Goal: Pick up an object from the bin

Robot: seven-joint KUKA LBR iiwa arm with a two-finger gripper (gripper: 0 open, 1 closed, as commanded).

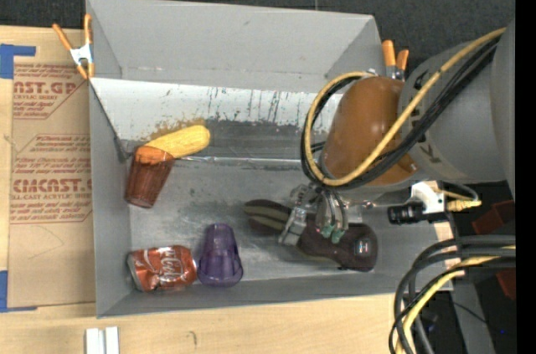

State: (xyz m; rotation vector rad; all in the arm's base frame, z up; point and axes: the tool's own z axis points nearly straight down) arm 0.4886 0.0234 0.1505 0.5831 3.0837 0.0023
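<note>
My gripper (pixel 314 225) is low in the bin's front right corner, under the orange wrist cover. It stands open, with one silvery finger (pixel 295 227) to the left and the other (pixel 332 225) to the right. Right beneath it lies a dark brown, rounded, elongated thing (pixel 356 250) flat on the floor. Its left end, or a separate olive-dark striped piece (pixel 266 214), sticks out to the left of the fingers. Whether the fingers touch the brown thing I cannot tell. Nothing is lifted.
A purple cup (pixel 219 254) and a crushed red soda can (pixel 162 269) lie by the front wall at left. A reddish-brown cup (pixel 147 178) and a yellow corn cob (pixel 182 141) lie at the left back. The arm and cables cover the bin's right side.
</note>
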